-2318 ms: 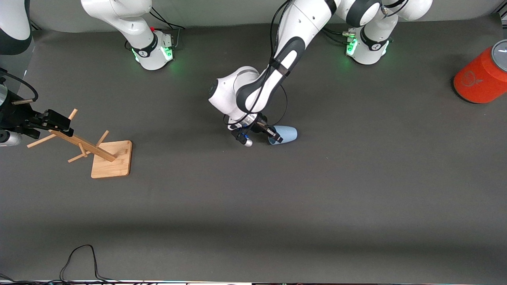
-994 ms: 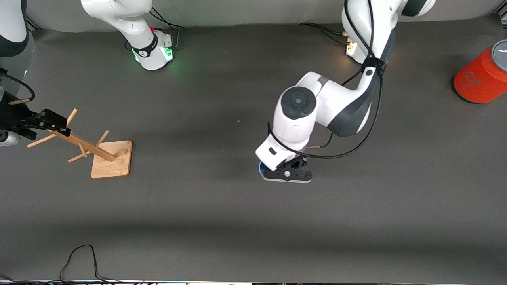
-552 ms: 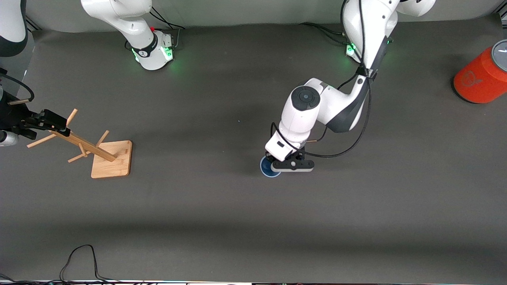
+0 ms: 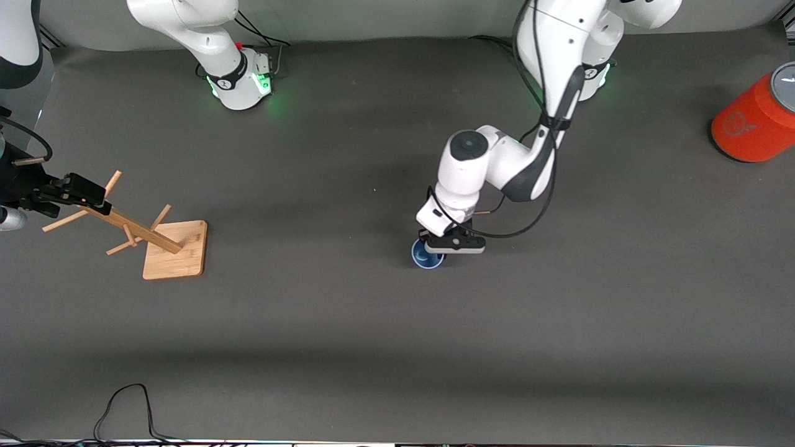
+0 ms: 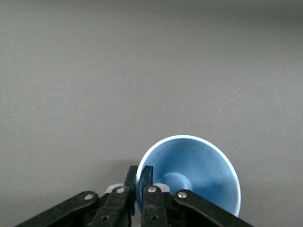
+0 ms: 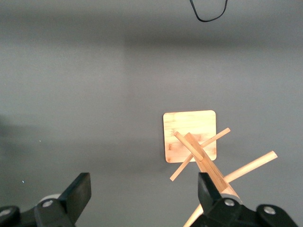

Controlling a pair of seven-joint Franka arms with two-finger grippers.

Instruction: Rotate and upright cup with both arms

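Left gripper (image 5: 138,189) pinching cup (image 4: 427,256) rim, fingertips partly cropped

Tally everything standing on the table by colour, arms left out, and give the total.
Blue: 1, the cup, upright, its rim pinched by the left gripper
Orange: 1, the can at the table's end on the left arm's side
Light wood: 1, the peg stand, beneath the open right gripper
Total: 3

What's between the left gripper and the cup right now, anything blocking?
Nothing visible. The left gripper is already shut on the cup, fingers pinching its rim wall, cup mouth-up on the table.
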